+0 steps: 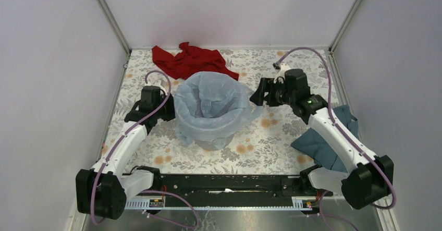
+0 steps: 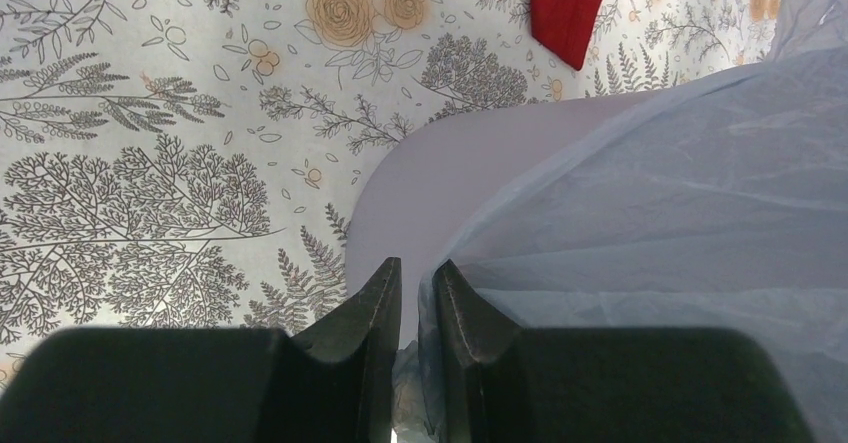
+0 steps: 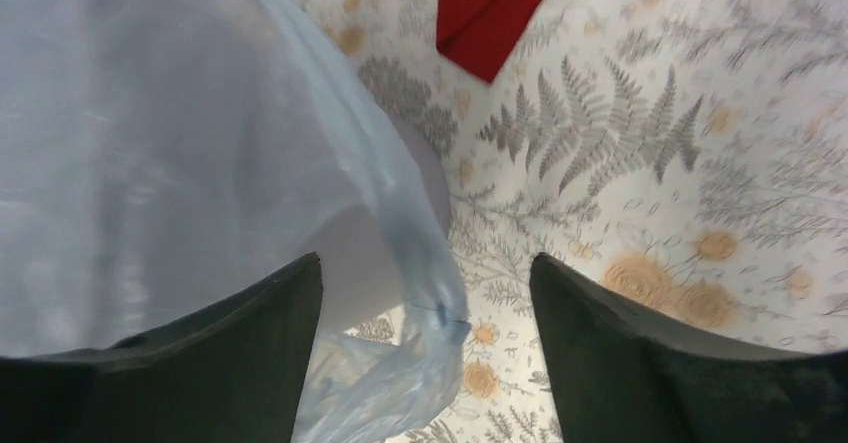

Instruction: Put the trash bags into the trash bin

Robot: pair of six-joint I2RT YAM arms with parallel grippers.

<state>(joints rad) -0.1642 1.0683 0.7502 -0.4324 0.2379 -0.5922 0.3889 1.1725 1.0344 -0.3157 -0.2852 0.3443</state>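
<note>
In the top view the trash bin point(image 1: 213, 144) is seen standing upright near the middle of the flower-patterned bench point(image 1: 271, 142). The trash bag point(image 1: 211, 103) is spread inside it as a liner. The pale blue translucent film is opened wide at the mouth and folded down over the rim, so that most of the outer wall is covered and only a grey strip is shown at the bottom. A loose tail of film is hung out over the right side of the rim.

The left tool point(image 2: 417, 275) is held against the left side of the bin. In the left wrist view its jaws are drawn nearly together, and a thin fold of the film is seen clenched in the narrow slot between them. The bare grey wall is shown just above the fingertips, with the film to the right of it.

The right tool point(image 3: 425, 263) is placed just to the right of the bin and pointed towards it. It is released: in the right wrist view the jaws are spread wide, and the hanging tail of film is seen in the gap, gripped by neither.

A red cloth point(image 1: 190, 60) is laid crumpled behind the bin, in the upper middle of the top view. A teal-blue cloth point(image 1: 307, 145) is laid at the right edge of the bench, partly covered by the right arm point(image 1: 339, 134).
</note>
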